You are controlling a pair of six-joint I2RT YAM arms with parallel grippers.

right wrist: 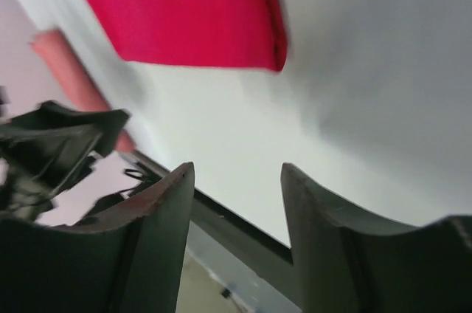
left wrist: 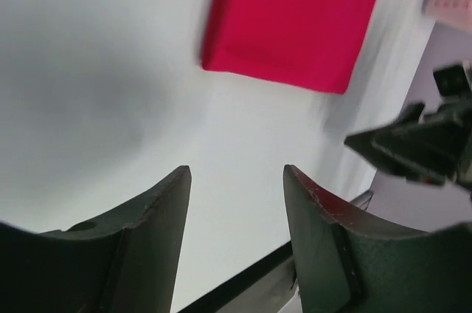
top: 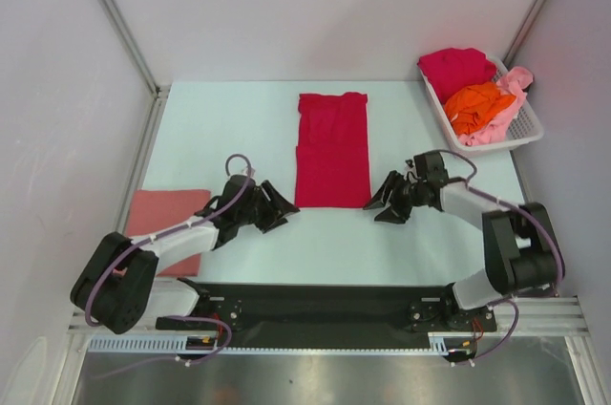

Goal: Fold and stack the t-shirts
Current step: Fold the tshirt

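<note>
Red shirt [top: 332, 150] lies centre frame on the bench [top: 220, 128], folded into a narrow strip. Its long axis runs top to bottom of the top view. Collar end looks to be at the top, hem at the bottom.

Left jaws and right jaws are both parted and empty. They flank the two hem corners, near the cloth but not touching.

Likely next step is the cross fold:
- Pinch both hem corners together, catching every layer.
- Lift low and carry straight along the axis to the collar edge.
- Keep both sides level so the crease stays square.

Folded salmon shirt [top: 162, 209] waits lower left.
</note>
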